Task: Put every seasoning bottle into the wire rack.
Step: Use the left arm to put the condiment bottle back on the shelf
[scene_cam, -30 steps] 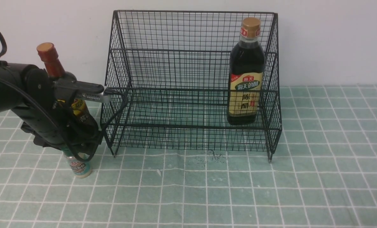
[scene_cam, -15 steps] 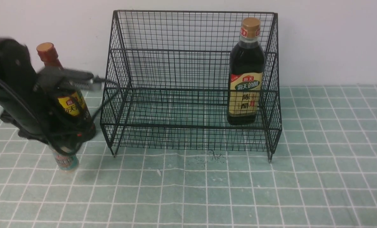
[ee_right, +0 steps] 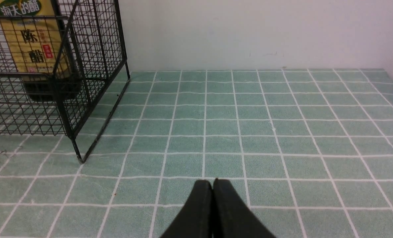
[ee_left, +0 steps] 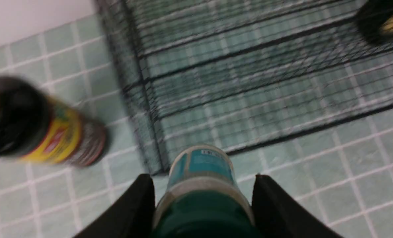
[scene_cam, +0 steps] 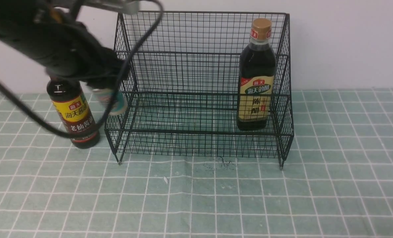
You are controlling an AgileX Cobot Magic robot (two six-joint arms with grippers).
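My left gripper (ee_left: 203,178) is shut on the tiny clear green-capped shaker (ee_left: 201,165), which hangs in the air by the left side of the black wire rack (scene_cam: 203,13). In the front view the shaker (scene_cam: 112,100) shows tilted below my left arm, just outside the rack's left wall. The dark bottle with the yellow-red label (scene_cam: 74,115) stands on the table left of the rack, its neck hidden by the arm. The tan-capped dark bottle (scene_cam: 256,76) stands inside the rack at the right. My right gripper (ee_right: 212,181) is shut and empty, low over the table right of the rack.
A green tiled cloth (scene_cam: 216,198) covers the table, and a white wall stands close behind the rack. My left arm's cable (scene_cam: 140,39) loops in front of the rack's upper left corner. A small white scrap (scene_cam: 165,180) lies in front of the rack.
My left gripper has closed on the shaker and lifted it off the table, up and to the right toward the rack. The yellow-red labelled bottle's body is uncovered now.
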